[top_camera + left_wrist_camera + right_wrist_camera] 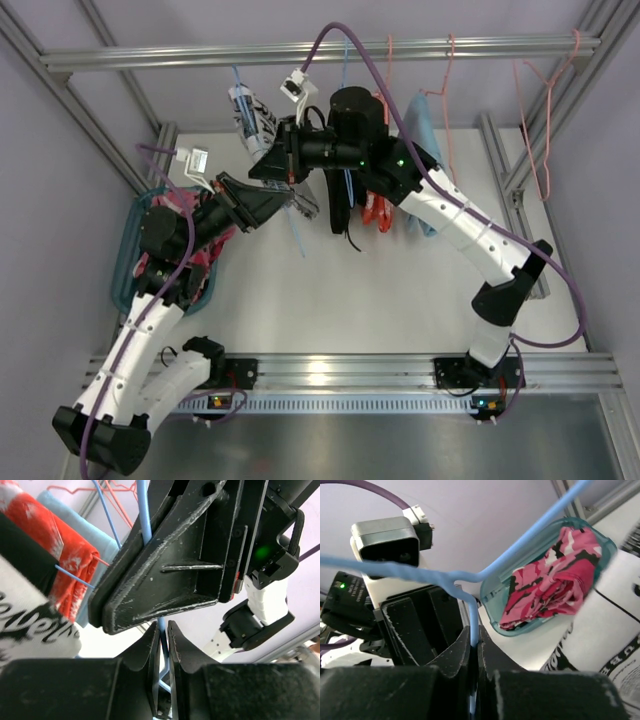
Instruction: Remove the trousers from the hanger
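Both arms meet over the far left of the surface [400, 290], and both are on the same thing: the blue hanger [144, 505]. The left hand [164, 627] is pinched tight on the hanger's thin wire, with barely a sliver between its fingers. In that same wrist view the other arm's big black fingers clamp the wire higher up. From the right wrist, the right hand [474, 642] is likewise squeezed narrow on the upright stretch of the wire, just below where it bends and forks.

The white trousers [30, 625], with their heavy black lettering, hang close beside the two hands and fill the left of the left wrist view. They also show as a blurred sheet at the lower right of the right wrist view (I cannot tell whether they are draped over the hanger's bar or not).

The pink trousers [545, 590] are off any hanger, bundled inside the teal basket [125, 250] at the left edge of the surface. From above they are mostly hidden under the left arm.

Just beyond the white pair hang a red garment [60, 540] and a light-blue garment [105, 542]. Empty hangers [540, 90] dangle from the rail [200, 55] to the right.
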Available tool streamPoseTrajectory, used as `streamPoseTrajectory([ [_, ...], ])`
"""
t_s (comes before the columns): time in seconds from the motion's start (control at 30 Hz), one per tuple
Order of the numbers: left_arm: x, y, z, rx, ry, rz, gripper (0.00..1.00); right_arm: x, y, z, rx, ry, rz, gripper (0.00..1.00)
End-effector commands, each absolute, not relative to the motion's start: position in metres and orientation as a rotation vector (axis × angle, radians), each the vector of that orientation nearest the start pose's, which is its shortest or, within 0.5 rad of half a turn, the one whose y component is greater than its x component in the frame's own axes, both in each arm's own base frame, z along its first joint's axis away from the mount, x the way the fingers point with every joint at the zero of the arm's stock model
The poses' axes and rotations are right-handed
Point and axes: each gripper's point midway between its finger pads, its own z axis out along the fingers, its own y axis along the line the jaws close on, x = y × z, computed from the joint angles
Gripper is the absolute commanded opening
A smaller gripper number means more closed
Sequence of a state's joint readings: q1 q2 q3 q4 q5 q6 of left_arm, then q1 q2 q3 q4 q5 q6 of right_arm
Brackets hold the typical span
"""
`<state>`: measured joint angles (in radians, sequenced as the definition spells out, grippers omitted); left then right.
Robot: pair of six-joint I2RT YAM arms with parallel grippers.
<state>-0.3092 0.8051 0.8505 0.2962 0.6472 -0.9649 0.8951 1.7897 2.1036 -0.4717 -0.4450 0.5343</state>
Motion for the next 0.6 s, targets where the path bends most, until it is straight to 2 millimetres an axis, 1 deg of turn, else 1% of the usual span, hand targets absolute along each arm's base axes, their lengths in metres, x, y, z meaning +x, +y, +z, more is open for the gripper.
streamPoseTrajectory([
  [0.0, 0.18, -0.195, 0.481, 0.355, 1.126, -1.359, 0.0, 0.233, 0.453, 0.479, -0.756, 1.615, 1.433, 0.0],
  [0.03, 0.182, -0.194, 0.477, 0.336, 1.158, -1.35, 0.0, 0.231, 0.452, 0.481, -0.751, 1.615, 1.449, 0.0],
  [0.1, 0.192, -0.19, 0.473, 0.274, 1.202, -1.314, 0.08, 0.224, 0.452, 0.484, -0.752, 1.618, 1.478, 0.0],
  [0.17, 0.191, -0.188, 0.468, 0.267, 1.239, -1.294, 0.2, 0.219, 0.45, 0.488, -0.744, 1.622, 1.516, 0.0],
  [0.2, 0.19, -0.187, 0.468, 0.281, 1.24, -1.269, 0.27, 0.218, 0.451, 0.488, -0.738, 1.626, 1.529, 0.0],
  [0.23, 0.187, -0.185, 0.472, 0.294, 1.235, -1.247, 0.32, 0.214, 0.451, 0.492, -0.733, 1.628, 1.561, 0.0],
  [0.27, 0.185, -0.184, 0.465, 0.294, 1.275, -1.225, 0.36, 0.213, 0.45, 0.493, -0.732, 1.628, 1.578, 0.0],
  [0.3, 0.185, -0.181, 0.464, 0.324, 1.271, -1.162, 0.45, 0.21, 0.45, 0.498, -0.736, 1.614, 1.6, 0.0],
  [0.33, 0.184, -0.175, 0.468, 0.316, 1.267, -1.116, 0.49, 0.206, 0.449, 0.499, -0.736, 1.619, 1.626, 0.0],
  [0.37, 0.182, -0.169, 0.461, 0.325, 1.289, -1.047, 0.53, 0.204, 0.448, 0.502, -0.734, 1.614, 1.637, 0.0],
  [0.4, 0.182, -0.163, 0.459, 0.314, 1.296, -1.004, 0.55, 0.203, 0.448, 0.504, -0.732, 1.611, 1.649, 0.0],
  [0.43, 0.183, -0.156, 0.462, 0.29, 1.289, -0.956, 0.59, 0.204, 0.445, 0.506, -0.714, 1.618, 1.661, 0.0],
  [0.47, 0.182, -0.151, 0.461, 0.309, 1.287, -0.899, 0.6, 0.204, 0.445, 0.504, -0.705, 1.63, 1.666, 0.0],
  [0.53, 0.177, -0.146, 0.451, 0.339, 1.313, -0.843, 0.63, 0.207, 0.444, 0.504, -0.676, 1.644, 1.673, 0.0],
  [0.57, 0.177, -0.142, 0.445, 0.37, 1.306, -0.785, 0.63, 0.208, 0.442, 0.506, -0.661, 1.648, 1.668, 0.0],
])
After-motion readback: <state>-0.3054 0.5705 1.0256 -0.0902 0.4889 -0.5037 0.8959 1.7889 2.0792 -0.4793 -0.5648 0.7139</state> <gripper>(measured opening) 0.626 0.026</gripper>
